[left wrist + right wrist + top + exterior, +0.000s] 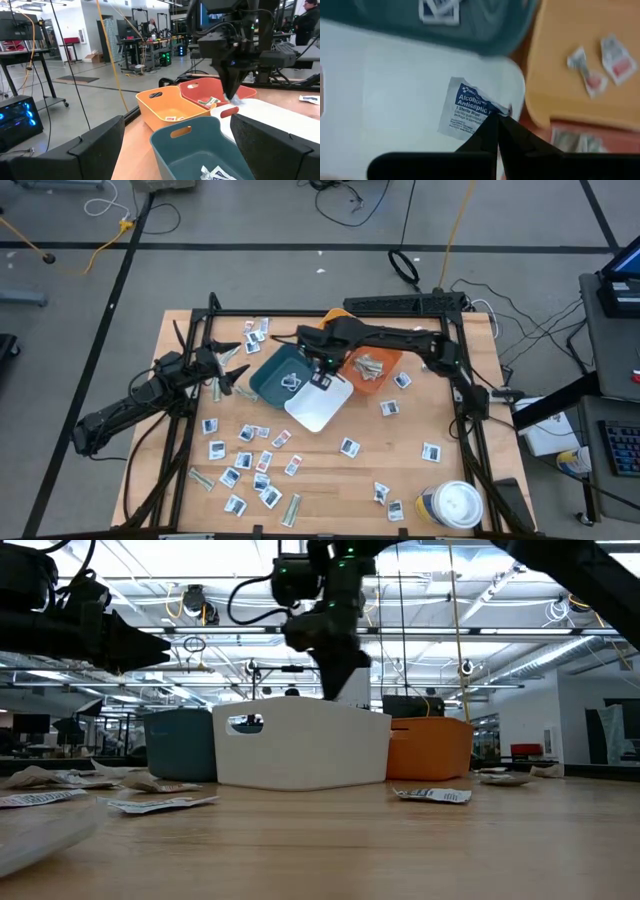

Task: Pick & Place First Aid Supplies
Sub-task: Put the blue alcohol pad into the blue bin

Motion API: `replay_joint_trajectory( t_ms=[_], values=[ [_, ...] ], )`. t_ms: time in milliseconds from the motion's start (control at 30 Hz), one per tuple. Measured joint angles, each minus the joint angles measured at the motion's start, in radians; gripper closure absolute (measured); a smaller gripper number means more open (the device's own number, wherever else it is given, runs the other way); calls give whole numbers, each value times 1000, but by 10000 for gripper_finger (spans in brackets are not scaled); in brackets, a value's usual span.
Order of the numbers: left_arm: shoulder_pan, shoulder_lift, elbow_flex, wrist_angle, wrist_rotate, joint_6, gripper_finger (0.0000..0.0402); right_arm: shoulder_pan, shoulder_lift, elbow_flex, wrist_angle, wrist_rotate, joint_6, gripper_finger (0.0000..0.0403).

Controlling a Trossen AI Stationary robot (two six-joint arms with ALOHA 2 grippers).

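Pinched at one corner between our right tool's (496,120) dark fingertips, an alcohol antiseptic packet (467,112) hangs just above the white bin (318,406); that tool is clenched on it. Beside the white bin we see the teal bin (280,373) with a packet or two inside, the orange bin (372,370) holding grey-green strips, and behind them a yellow bin (167,107). The four bins sit touching or nearly touching in a cluster near the worktop's (330,475) far middle, so little free room is left between them.

Our left tool (228,368) waits near the worktop's left edge, just beside the teal bin, its fingers spread wide and empty.

Many loose packets (245,460) lie scattered over the front left of the wooden worktop, with a few more (430,451) well apart on the right, and some along the far edge. A round white-lidded tub (455,505) stands at the front right corner. Black frame rails run along both sides.

Beyond the worktop we see an open workshop hall with grey floor, cables, desks and ceiling lights.
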State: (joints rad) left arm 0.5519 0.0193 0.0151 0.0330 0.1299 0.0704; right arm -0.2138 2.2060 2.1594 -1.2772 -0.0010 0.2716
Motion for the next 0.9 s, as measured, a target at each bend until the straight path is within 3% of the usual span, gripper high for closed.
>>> replay_joint_trajectory(
  t_ms=[567, 900],
  values=[
    [0, 0, 0, 0, 0, 0, 34, 24, 100, 46, 358, -1, -82, 403],
    [0, 0, 0, 0, 0, 0, 34, 33, 135, 45, 389, -3, -114, 386]
  ],
)
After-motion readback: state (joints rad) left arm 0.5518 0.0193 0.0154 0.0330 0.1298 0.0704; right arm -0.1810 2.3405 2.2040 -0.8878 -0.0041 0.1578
